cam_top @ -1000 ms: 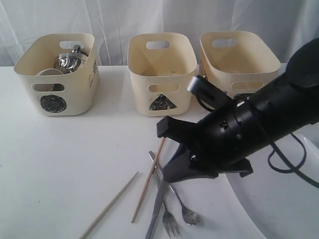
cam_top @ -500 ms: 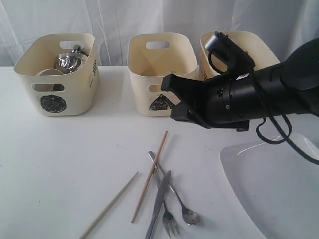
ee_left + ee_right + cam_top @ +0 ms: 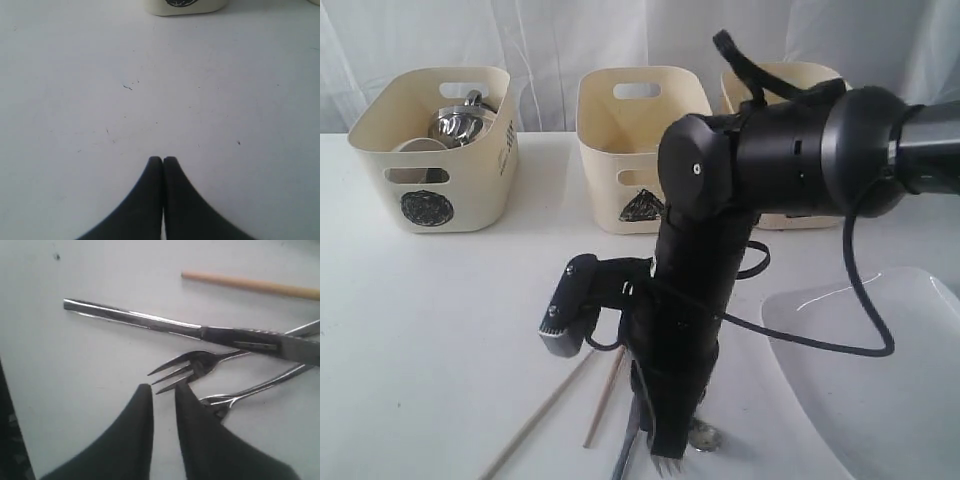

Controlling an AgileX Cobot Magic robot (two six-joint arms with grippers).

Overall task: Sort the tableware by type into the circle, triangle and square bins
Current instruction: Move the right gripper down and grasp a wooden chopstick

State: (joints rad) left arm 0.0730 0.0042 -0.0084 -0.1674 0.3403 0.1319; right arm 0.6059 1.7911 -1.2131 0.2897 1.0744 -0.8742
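Observation:
The knife, fork and spoon lie crossed on the white table, with two wooden chopsticks beside them. My right gripper hovers at the fork's tines, slightly open, with nothing between its fingers. In the exterior view the right arm points straight down over the cutlery, its gripper beside the knife; two chopsticks lie to the left. The white plate sits at the right. My left gripper is shut and empty over bare table.
Three cream bins stand at the back: the circle bin holding steel mugs and a white bowl, the triangle bin, and a third bin partly hidden by the arm. The circle bin's base shows in the left wrist view.
My right arm has swung from level in front of the bins to pointing down over the cutlery, covering most of it in the exterior view. The tableware has not moved.

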